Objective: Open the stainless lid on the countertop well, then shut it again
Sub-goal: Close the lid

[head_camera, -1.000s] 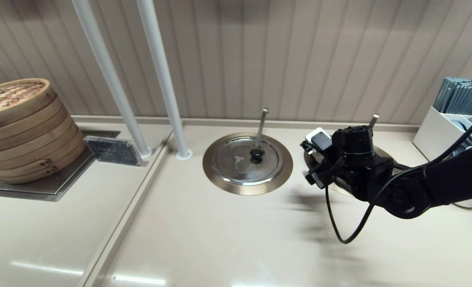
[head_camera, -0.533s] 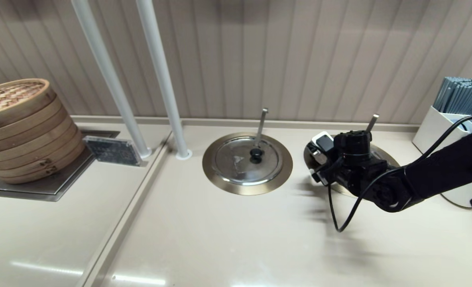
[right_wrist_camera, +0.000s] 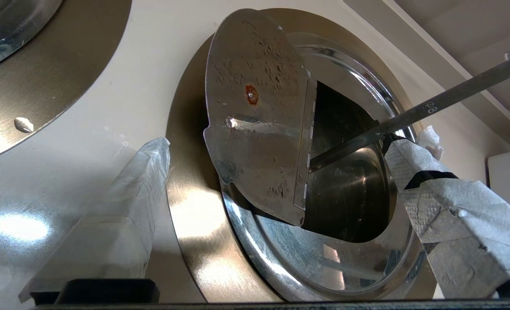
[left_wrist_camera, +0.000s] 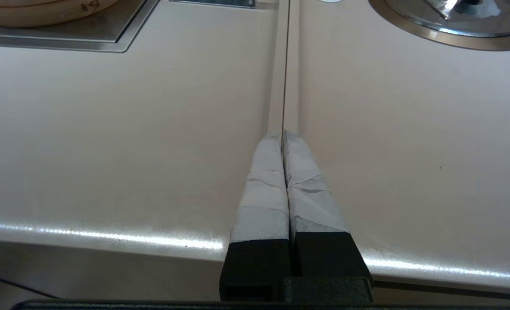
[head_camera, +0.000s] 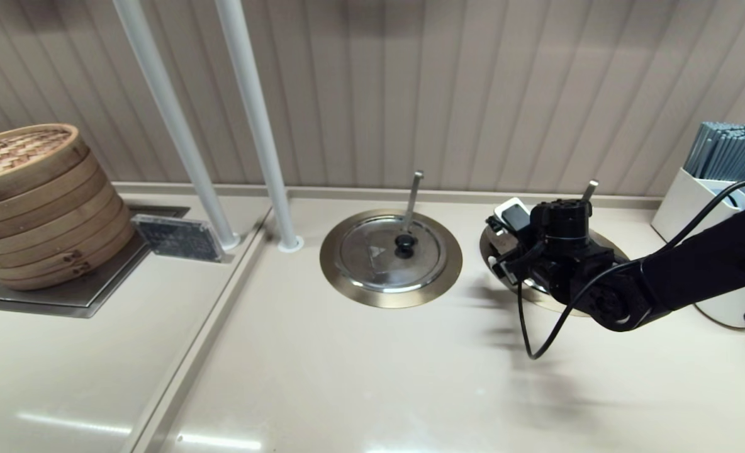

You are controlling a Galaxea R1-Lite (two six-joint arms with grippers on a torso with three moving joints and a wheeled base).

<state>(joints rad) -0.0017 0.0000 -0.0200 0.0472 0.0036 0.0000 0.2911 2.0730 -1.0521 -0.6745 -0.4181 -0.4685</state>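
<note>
The countertop well [right_wrist_camera: 190,206] has a wide brass-coloured ring and a dark inside. The stainless lid [right_wrist_camera: 255,116] is hinged, and one half stands raised with its spotted underside showing. The other half lies flat on the well. A slanting steel ladle handle [right_wrist_camera: 444,103] rises out of the opening. My right gripper [right_wrist_camera: 276,163] hangs open over the well, its taped fingers [right_wrist_camera: 143,172] wide apart on either side of the raised half. One fingertip is close to the ladle handle. In the head view the right gripper [head_camera: 504,251] covers most of the well. My left gripper [left_wrist_camera: 284,137] is shut over bare counter.
A twin lid [head_camera: 390,251] with a black knob and a nearly upright ladle handle [head_camera: 414,195] sits left of the well. Two white poles [head_camera: 259,126] stand behind. Bamboo steamers [head_camera: 39,201] are at far left. A white holder [head_camera: 706,201] of grey utensils stands at far right.
My right gripper has shifted a little to the right and toward the wall, staying over the well. The forearm sits a little higher in the picture. The left arm has not moved.
</note>
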